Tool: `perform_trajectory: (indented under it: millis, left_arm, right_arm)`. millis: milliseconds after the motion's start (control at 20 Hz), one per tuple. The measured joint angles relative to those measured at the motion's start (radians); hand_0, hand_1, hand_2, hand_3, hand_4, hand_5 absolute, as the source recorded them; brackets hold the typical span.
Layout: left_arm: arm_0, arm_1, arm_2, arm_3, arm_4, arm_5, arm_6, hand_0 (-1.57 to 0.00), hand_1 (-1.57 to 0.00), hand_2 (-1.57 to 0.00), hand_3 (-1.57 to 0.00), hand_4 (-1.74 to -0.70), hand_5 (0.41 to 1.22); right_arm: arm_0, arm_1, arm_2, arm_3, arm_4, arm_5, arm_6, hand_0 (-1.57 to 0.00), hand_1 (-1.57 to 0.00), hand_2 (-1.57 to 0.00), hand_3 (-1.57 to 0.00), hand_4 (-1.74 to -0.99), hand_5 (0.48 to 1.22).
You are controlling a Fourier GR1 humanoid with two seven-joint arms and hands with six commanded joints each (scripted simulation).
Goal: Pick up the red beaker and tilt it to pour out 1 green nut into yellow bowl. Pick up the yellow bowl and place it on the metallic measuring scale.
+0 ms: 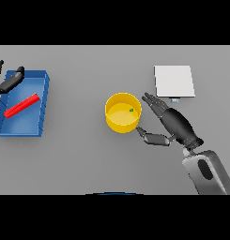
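yellow bowl (122, 112) at frame centre on the bench (88, 159), green nut (131, 110) inside. our right hand (175, 124) beside it, fingers released, grasping nothing; left hand (8, 82) upper left, relaxed, over the blue bin (41, 108) holding the red beaker (21, 106). risk: a loose grip tips the bowl before the measuring scale (174, 81), spilling the nut.

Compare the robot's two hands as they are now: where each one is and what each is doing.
The right hand sits mid-table beside the yellow bowl, thumb and fingers spread towards its right side; the left hand is at the far left, over the blue bin's back corner. The right hand nears the bowl holding a green nut; the left is close to the red beaker lying in the bin. Both are dark and hold nothing.
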Motion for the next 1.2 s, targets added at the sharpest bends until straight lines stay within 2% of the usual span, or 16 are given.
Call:
perform_trajectory:
  millis: [150, 400, 600, 700, 900, 1200]
  left_arm:
    - [-0.001, -0.005, 0.0, -0.006, 0.004, -0.001, -0.009, 0.0, 0.0, 0.0, 0.0, -0.71, 0.669]
    - [-0.004, -0.002, -0.001, -0.003, 0.007, -0.008, 0.005, 0.0, 0.0, 0.0, 0.0, -0.72, 0.682]
    - [0.008, -0.008, 0.002, -0.003, 0.019, -0.014, -0.005, 0.0, 0.0, 0.0, 0.0, -0.72, 0.687]
    - [0.02, 0.009, 0.008, -0.024, 0.023, -0.01, -0.016, 0.0, 0.0, 0.0, 0.0, -0.72, 0.687]
    - [0.027, 0.004, 0.014, -0.022, 0.031, -0.006, -0.023, 0.0, 0.0, 0.0, 0.0, -0.72, 0.688]
    - [0.035, 0.015, 0.017, -0.034, 0.035, -0.009, -0.028, 0.0, 0.0, 0.0, 0.0, -0.72, 0.688]
  right_arm:
    - [-0.124, -0.074, 0.095, 0.041, 0.124, 0.069, -0.045, 0.0, 0.0, 0.0, 0.0, -1.232, 0.702]
    - [-0.283, -0.127, 0.22, 0.129, 0.249, 0.168, -0.106, 0.0, 0.0, 0.0, 0.0, -1.211, 0.704]
    - [-0.381, -0.114, 0.296, 0.229, 0.302, 0.23, -0.127, 0.0, 0.0, 0.0, 0.0, -1.223, 0.705]
    - [-0.42, -0.105, 0.327, 0.289, 0.326, 0.25, -0.132, 0.0, 0.0, 0.0, 0.0, -1.224, 0.703]
    - [-0.48, -0.075, 0.371, 0.365, 0.358, 0.276, -0.125, 0.0, 0.0, 0.0, 0.0, -1.25, 0.708]
    - [-0.547, -0.064, 0.409, 0.446, 0.382, 0.327, -0.139, 0.0, 0.0, 0.0, 0.0, -1.29, 0.746]
